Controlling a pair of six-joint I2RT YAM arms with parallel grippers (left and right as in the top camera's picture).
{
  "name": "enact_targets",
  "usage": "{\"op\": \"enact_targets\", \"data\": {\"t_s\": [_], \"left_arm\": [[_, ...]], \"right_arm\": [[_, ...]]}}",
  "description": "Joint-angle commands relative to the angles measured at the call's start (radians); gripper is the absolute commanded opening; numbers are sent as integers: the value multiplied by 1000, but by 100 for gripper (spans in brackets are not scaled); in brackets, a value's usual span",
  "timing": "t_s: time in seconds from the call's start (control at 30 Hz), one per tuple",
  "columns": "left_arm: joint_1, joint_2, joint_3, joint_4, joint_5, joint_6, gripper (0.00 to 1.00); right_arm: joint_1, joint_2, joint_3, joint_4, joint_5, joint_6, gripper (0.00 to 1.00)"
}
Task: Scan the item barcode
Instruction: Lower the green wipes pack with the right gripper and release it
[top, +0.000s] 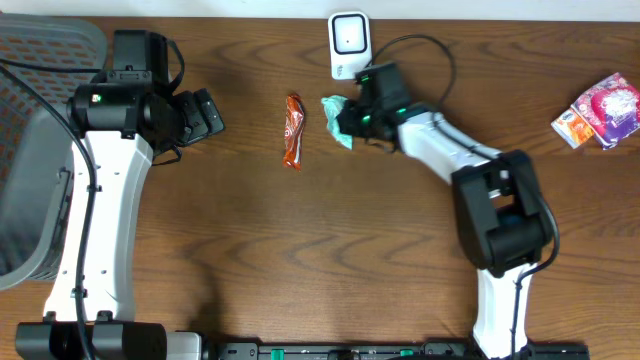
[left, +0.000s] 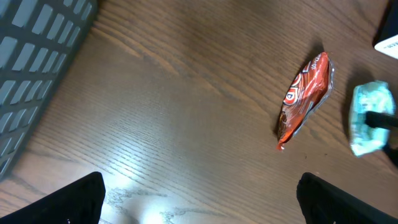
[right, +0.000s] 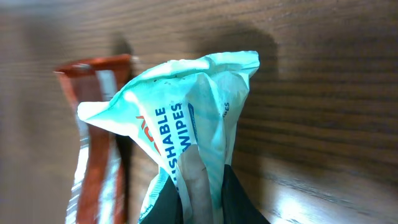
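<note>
The right hand (top: 350, 116) pinches the teal wipes packet (top: 335, 106) just beside the scanner (top: 349, 42). The left hand (top: 207, 112) gapes wide, empty, with an orange snack packet (top: 293, 130) lying between both hands.

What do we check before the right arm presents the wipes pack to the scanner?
1. Right gripper shut on the wipes pack: ok.
2. Grip secure: cannot tell; the fingers pinch crumpled film around the middle of the pack.
3. Barcode facing the scanner: cannot tell; no barcode shows in any view.
4. Path to the scanner free: ok; it stands just beyond the pack with nothing between them.
5. Orange snack packet apart from the pack: ok; the overhead view shows a gap of bare table.
6. Left gripper open, empty and off to the side: ok.
</note>
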Motion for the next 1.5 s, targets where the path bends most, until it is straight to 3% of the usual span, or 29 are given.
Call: {"op": "enact_targets", "data": {"t_s": [0.0,0.1,0.3,0.57,0.9,1.17,1.47], "left_arm": [[2,-11,8,-3,-9,-5,98],[2,-11,8,-3,-9,-5,98],[2,-11,8,-3,-9,-5,98],[2,-11,8,-3,-9,-5,98],[2,-11,8,-3,-9,-5,98],[2,-11,8,-3,-9,-5,98],[2,-11,8,-3,-9,-5,98]], "right_arm": [[-66,-46,2,0,-368,4,1],[-104,-45,1,-43,-463,4,1],[-122,-36,-31,-168,-463,4,1],[-139,-35,-180,34,-469,132,1],[-203,-35,-195,-26,-330,69,29],[-258,-80,-192,-117,-299,-1,39],[-255,-274,-192,-304,-44,-51,44]]}}
